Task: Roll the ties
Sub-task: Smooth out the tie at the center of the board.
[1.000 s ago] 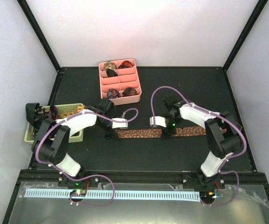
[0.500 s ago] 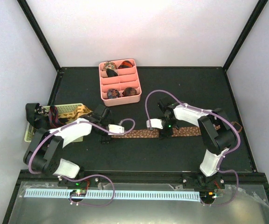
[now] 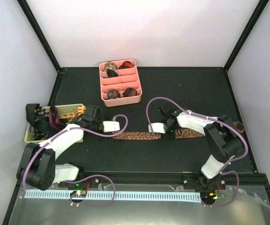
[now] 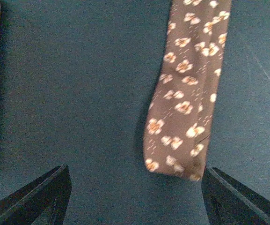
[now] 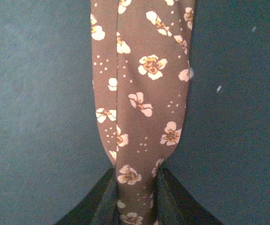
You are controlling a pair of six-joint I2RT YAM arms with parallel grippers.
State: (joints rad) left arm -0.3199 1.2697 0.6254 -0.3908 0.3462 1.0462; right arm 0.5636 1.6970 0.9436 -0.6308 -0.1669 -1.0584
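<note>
Top external: pink tray [image 3: 125,101] behind tie [image 3: 135,135], basket [image 3: 69,109] far left.

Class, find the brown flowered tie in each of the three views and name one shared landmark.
Top: tie flat across the middle.
Left wrist: tie upper right, end reaching lower right.
Right wrist: tie centre, pinched by the right tool.
Shared landmark: dark tabletop.

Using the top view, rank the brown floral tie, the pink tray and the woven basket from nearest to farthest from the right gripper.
From the right gripper:
1. brown floral tie: pinched by it, stretching away to the left.
2. pink tray: farther back and to the left.
3. woven basket: at the far left side.
</note>
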